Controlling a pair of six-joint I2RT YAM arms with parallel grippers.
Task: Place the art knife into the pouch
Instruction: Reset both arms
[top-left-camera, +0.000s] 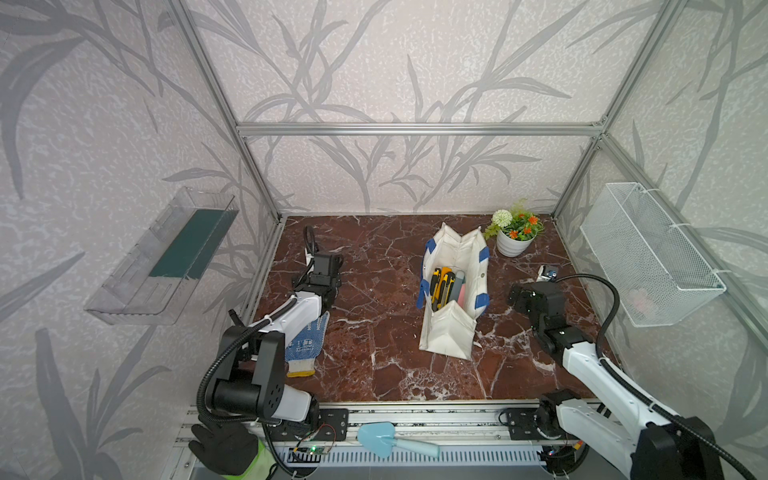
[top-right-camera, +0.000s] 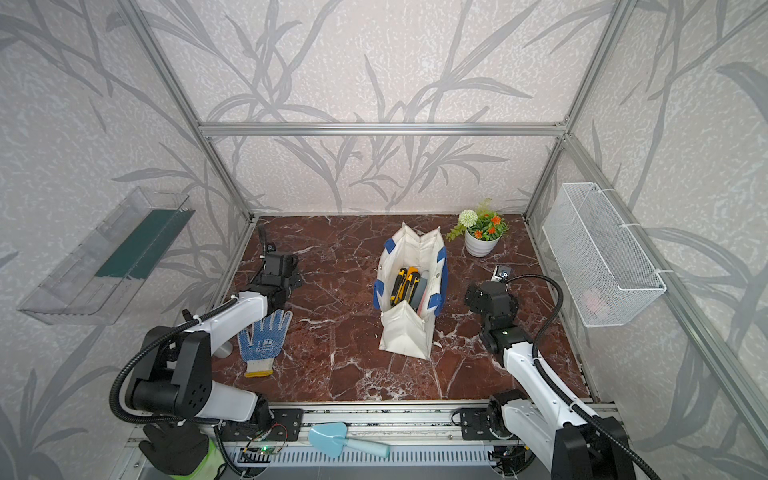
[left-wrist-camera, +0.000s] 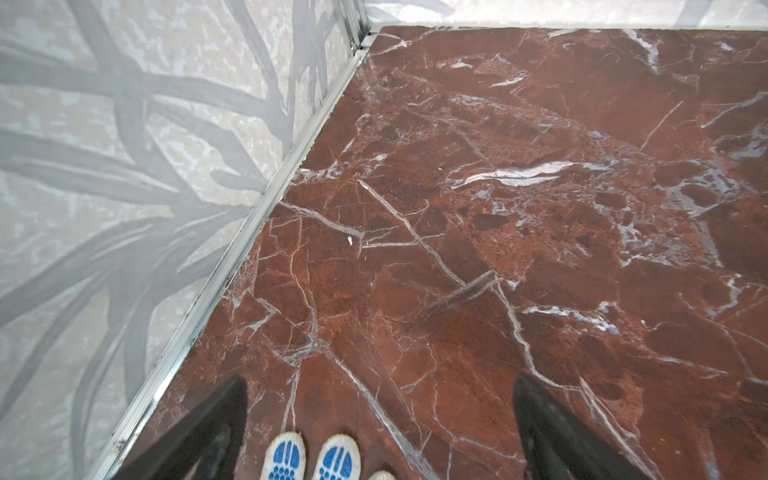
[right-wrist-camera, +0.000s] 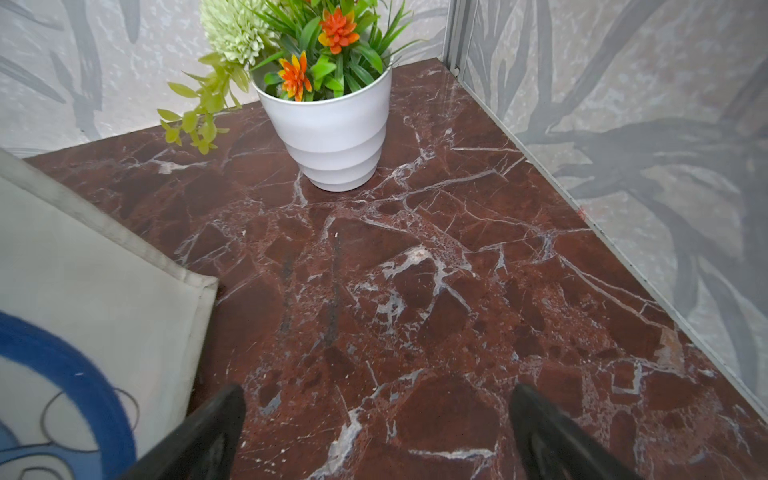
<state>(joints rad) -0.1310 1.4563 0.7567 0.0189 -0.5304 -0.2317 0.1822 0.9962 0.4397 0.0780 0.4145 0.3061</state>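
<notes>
**Art Knife Stowed, Both Pincers Clear**

A dotted work glove (top-right-camera: 264, 338) is laid flat on the desk (top-right-camera: 353, 374), partly under the left arm. The left pincer (left-wrist-camera: 379, 384) is held wide open and empty over its fingertips. The right pincer (right-wrist-camera: 378, 390) is likewise spread and empty, just beside the pouch (top-left-camera: 446, 336). The pouch is stood mouth-up, so the art knife (top-left-camera: 445, 280) is retained inside. A flower pot (top-left-camera: 513, 245) is set behind, judged outside the working path.

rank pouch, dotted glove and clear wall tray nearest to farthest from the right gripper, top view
1. pouch, right beside the right gripper, centre
2. dotted glove, far over on the left side
3. clear wall tray, mounted high at far left
</notes>
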